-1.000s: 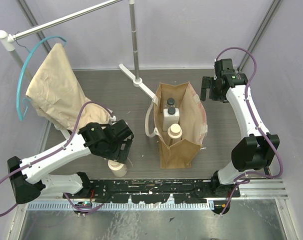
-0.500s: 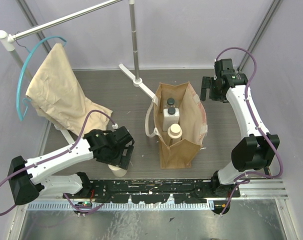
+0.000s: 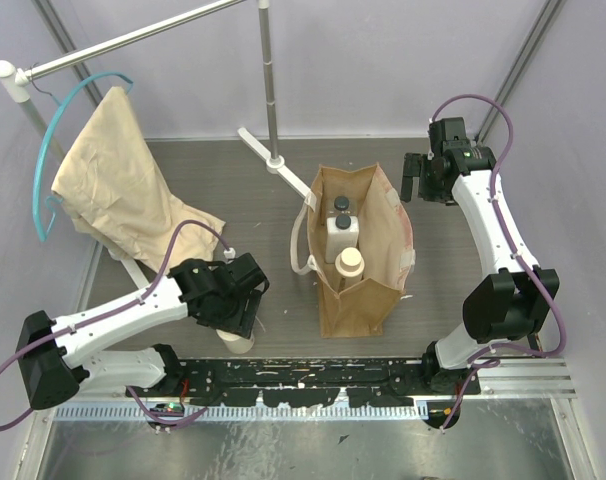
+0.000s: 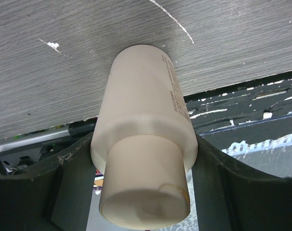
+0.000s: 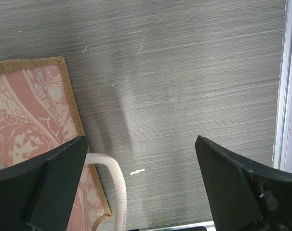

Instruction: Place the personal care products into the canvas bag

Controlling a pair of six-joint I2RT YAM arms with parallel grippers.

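The tan canvas bag (image 3: 368,290) stands upright mid-table with its mouth open. Inside it I see a whitish rectangular bottle with a dark cap (image 3: 342,232), a second dark cap (image 3: 340,205) behind it and a cream-capped bottle (image 3: 350,262) in front. A cream cylindrical bottle (image 3: 237,342) stands on the table left of the bag. My left gripper (image 3: 238,325) is over it, and in the left wrist view both fingers press the sides of this bottle (image 4: 141,120). My right gripper (image 3: 420,180) hangs open right of the bag's far corner, and holds nothing (image 5: 141,144).
A beige cloth (image 3: 113,190) hangs from a turquoise hanger (image 3: 58,130) at the back left. A metal pole (image 3: 270,90) rises behind the bag. A white bag handle (image 5: 118,187) lies near my right gripper's left finger. A black rail (image 3: 313,375) runs along the near edge.
My left gripper came down over the cream bottle left of the bag and its jaws closed against the bottle's sides. The right arm has not moved.
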